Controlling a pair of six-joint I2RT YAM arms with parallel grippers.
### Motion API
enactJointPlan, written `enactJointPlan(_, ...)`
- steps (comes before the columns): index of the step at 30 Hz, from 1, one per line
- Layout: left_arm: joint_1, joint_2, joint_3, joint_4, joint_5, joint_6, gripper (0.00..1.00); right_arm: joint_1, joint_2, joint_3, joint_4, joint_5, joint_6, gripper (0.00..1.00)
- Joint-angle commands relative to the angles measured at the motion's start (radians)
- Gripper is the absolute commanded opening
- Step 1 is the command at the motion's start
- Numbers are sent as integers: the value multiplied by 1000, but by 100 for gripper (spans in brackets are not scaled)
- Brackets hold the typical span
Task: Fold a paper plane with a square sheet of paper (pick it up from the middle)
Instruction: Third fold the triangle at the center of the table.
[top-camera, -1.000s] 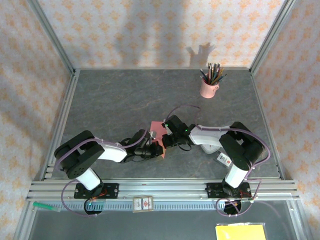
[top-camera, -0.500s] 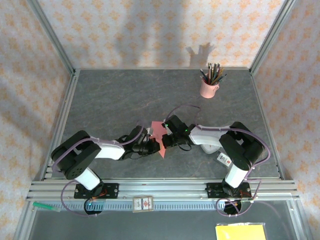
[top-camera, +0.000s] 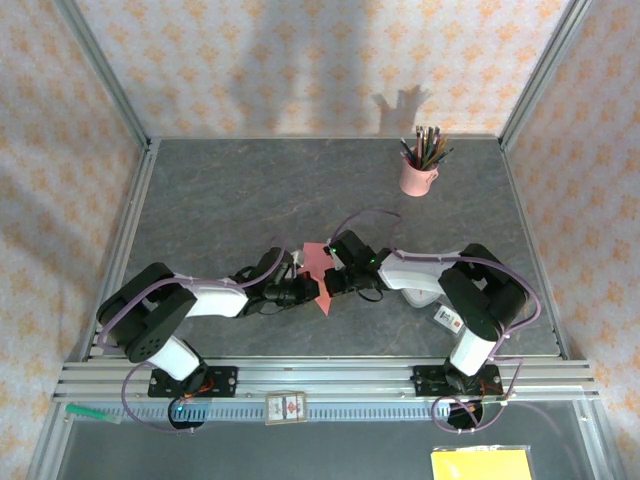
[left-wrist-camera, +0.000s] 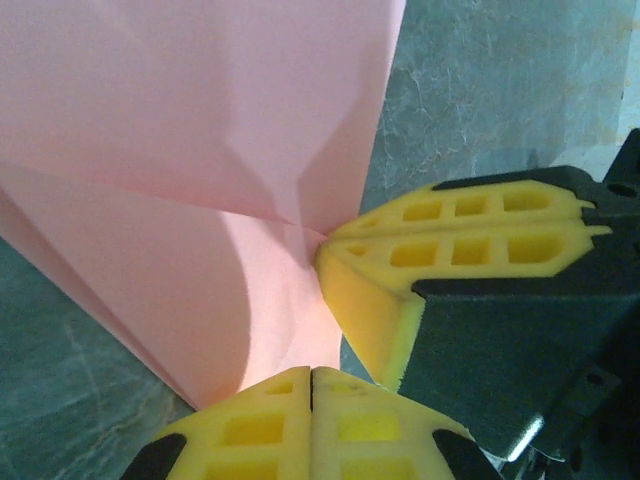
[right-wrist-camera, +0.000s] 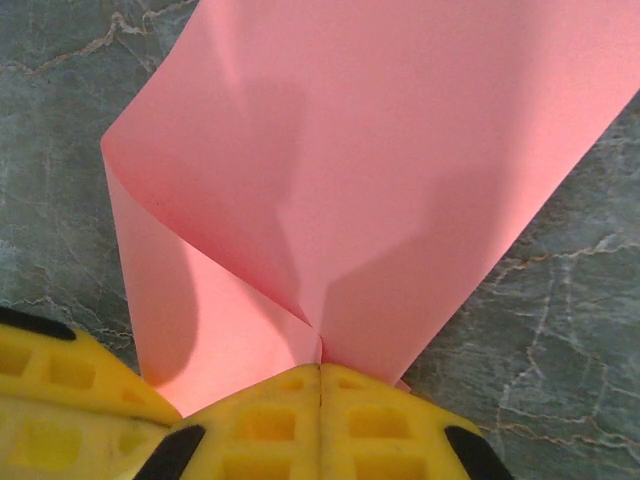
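Pinching the square sheet of paper (top-camera: 315, 262) with the left gripper (top-camera: 300, 291), shut tight on its low edge. Pinching the same sheet with the right gripper (top-camera: 329, 281) too, shut tight right at a fold. Nearly tip to tip, out over the middle of the tabletop (top-camera: 230, 200).

From the left wrist: the left gripper (left-wrist-camera: 312, 372) at the bottom, yellow fingers (left-wrist-camera: 250, 430) pressed flat together with no gap. Just above it, the square sheet of paper (left-wrist-camera: 200, 150) standing up, bent into two flaps with a crease between them. Close on its right, the right gripper (left-wrist-camera: 335, 240) poking in sideways, tip on that crease.

From the right wrist: the right gripper (right-wrist-camera: 320, 368) closed on the bottom point of the square sheet of paper (right-wrist-camera: 380, 180). Spread wide above it like a fan, one side curled over. Just beside it on the left, a bit of the left gripper (right-wrist-camera: 60, 400).

Far past the right gripper and off to its right, well apart from the paper: a pink cup (top-camera: 415, 179) standing upright near the back of the tabletop. Full of pencils (top-camera: 427, 146), all poking up out of the top.

Much nearer than both grippers, past the bottoms of the arms: a yellow pad (top-camera: 481, 464) lying flat.
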Motion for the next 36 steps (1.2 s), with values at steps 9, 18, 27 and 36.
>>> enactJointPlan(9,17,33,12,7,-1,28,0,-9,15,-37,-90,84,-17,0)
enactJointPlan(18,41,17,44,-67,-28,79,1,-10,21,-35,-89,81,-20,0)
enactJointPlan(27,43,65,49,-52,-15,93,1,-9,20,-36,-90,81,-19,0)
enactJointPlan(36,46,-2,76,-103,-28,110,2,-9,16,-34,-94,79,-22,0)
